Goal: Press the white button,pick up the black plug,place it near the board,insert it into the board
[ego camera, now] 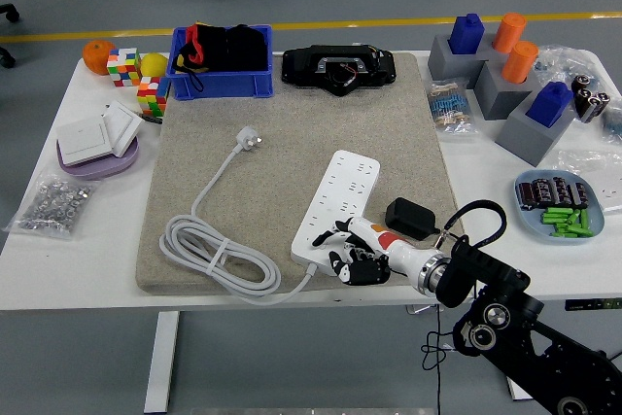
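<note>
A white power strip [340, 201] lies on the grey felt mat [292, 123], its white cable [219, 240] coiled to the left and ending in a white plug [250, 138]. The black plug [410, 217] rests on the mat just right of the strip's near end. My right hand [345, 250] comes in from the lower right and sits over the strip's near end, fingers curled with one fingertip [319, 238] down on the strip. It holds nothing. The white button itself is hidden under the hand. No left hand shows.
A blue bin [222, 63] and a black device [338, 69] stand at the mat's far edge. Grey blocks with blue and orange pegs [505, 75] and a blue dish of batteries [559, 206] are at the right. Cubes, a switch plate [92, 135] and a bag of nuts [53, 206] lie left.
</note>
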Robot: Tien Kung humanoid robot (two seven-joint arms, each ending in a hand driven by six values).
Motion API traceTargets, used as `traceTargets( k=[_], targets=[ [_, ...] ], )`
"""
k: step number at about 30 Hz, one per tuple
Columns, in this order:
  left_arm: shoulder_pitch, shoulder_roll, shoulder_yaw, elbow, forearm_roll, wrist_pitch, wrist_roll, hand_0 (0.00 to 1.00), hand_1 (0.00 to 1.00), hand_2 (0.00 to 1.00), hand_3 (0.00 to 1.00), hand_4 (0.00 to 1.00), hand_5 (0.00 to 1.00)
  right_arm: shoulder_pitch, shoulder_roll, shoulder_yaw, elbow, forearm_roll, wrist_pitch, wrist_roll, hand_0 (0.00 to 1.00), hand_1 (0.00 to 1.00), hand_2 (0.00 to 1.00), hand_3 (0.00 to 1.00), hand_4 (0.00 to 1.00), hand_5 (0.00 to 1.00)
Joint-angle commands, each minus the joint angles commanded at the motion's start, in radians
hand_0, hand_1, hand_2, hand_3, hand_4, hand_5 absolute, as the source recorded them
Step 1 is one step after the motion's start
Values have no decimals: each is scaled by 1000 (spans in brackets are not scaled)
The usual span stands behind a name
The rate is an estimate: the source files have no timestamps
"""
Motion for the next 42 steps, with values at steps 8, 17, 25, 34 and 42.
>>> traceTargets(
  k=[8,17,25,34,42],
  targets=[
    [0,-1,2,0,-2,0,0,708,665,590,682,653,284,2,-3,-11,-21,-24,0,4,2,2,68,695,389,2],
    [-1,-1,2,0,-2,-1,0,708,664,590,682,652,283,6,-8,-24,-44,-60,-6,15,2,2,70,683,385,2],
    [-1,-1,2,0,-2,0,0,708,664,590,682,652,283,5,-12,-23,-21,-54,-6,18,2,2,71,680,384,2],
    [1,-2,-1,0,2,-1,1,708,664,590,683,652,285,-1,-16,15,72,-73,-47,71,2,2,71,650,373,2],
    [0,-3,0,0,1,-1,0,708,664,590,683,652,284,-21,-21,67,79,-121,-180,247,100,59,144,636,254,2]
  ],
)
